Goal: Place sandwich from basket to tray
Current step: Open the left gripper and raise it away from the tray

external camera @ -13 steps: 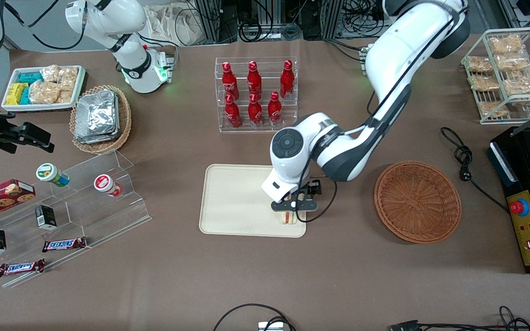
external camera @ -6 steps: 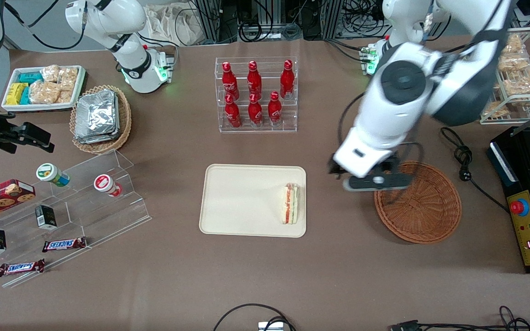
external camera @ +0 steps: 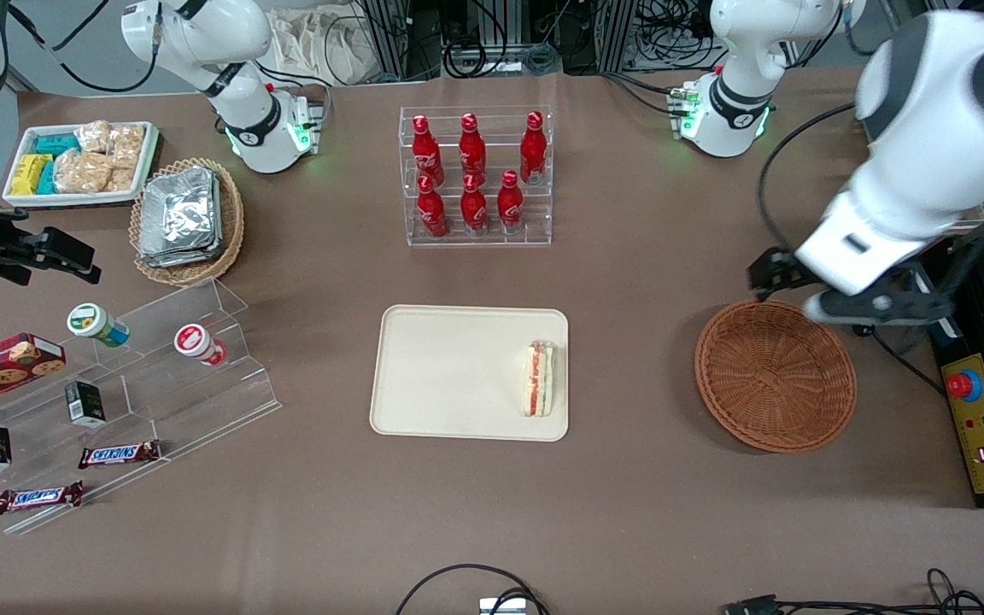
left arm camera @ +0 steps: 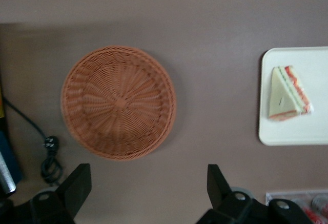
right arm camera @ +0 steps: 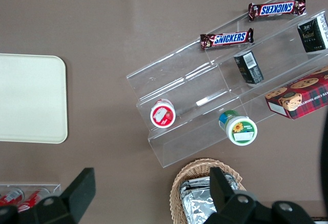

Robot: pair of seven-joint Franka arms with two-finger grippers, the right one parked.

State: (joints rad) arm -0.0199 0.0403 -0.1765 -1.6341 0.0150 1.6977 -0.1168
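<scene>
Snickers bars (external camera: 119,453) are read toward the parked arm's end; the sandwich (external camera: 540,390) is seen on the tray (external camera: 449,376), the basket (external camera: 775,373) empty, the gripper (external camera: 863,309) spread open above it

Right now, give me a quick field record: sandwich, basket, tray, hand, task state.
sandwich: triangular wedge, lying on the tray at its end nearer the basket
tray: cream rectangular tray, holds only the sandwich
basket: reddish-brown wicker basket, nothing in it
hand: left arm's hand open, holding nothing, raised above the table beside the basket, toward the working arm's end
task state: sandwich looks placed; hand apart from it
</scene>
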